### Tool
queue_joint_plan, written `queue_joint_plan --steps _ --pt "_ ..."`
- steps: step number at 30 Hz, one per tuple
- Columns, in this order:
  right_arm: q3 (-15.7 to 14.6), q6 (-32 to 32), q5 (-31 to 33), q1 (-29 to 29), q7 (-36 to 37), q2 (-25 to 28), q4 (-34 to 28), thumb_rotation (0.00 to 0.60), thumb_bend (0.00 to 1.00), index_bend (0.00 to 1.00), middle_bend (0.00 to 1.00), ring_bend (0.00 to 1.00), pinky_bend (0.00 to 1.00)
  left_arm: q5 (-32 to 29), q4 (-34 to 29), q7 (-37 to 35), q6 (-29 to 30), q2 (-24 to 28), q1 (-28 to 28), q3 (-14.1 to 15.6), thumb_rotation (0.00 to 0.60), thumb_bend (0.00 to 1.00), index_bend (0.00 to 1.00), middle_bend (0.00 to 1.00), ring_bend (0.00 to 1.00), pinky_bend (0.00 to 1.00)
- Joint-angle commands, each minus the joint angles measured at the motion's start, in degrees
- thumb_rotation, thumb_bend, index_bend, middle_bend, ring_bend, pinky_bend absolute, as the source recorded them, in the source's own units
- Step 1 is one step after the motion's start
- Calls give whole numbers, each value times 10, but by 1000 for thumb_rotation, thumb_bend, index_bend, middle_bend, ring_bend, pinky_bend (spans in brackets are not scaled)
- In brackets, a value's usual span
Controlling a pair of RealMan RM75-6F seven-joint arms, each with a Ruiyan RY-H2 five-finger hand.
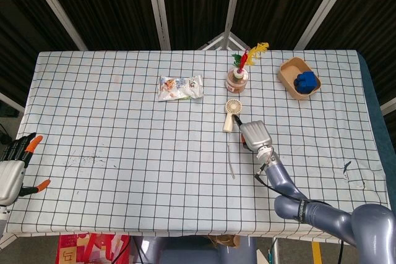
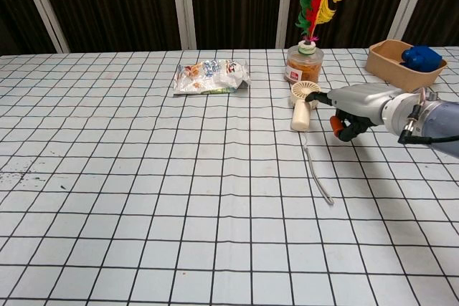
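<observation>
The right hand (image 2: 356, 107), fingers curled on nothing, hovers just beside the small handheld fan (image 2: 302, 104): likely light rigid plastic, safest gripped by its cream handle, wrist strap (image 2: 316, 170) trailing limp.

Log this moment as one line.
right hand: beside fan, holds nothing | left hand: off table's edge, open | strap: flat on table
</observation>
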Motion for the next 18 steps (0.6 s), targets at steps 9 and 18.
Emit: queue_joint_plan --steps 9,18 --pt "-15 -6 14 -1 -14 -10 12 600 814 0 808 864 829 -1 -1 -3 0 1 0 0 600 30 0 0 0 0" --pt "-25 -6 21 -4 -23 -16 13 600 813 0 808 864 829 0 -2 -4 1 1 0 0 600 31 0 0 0 0"
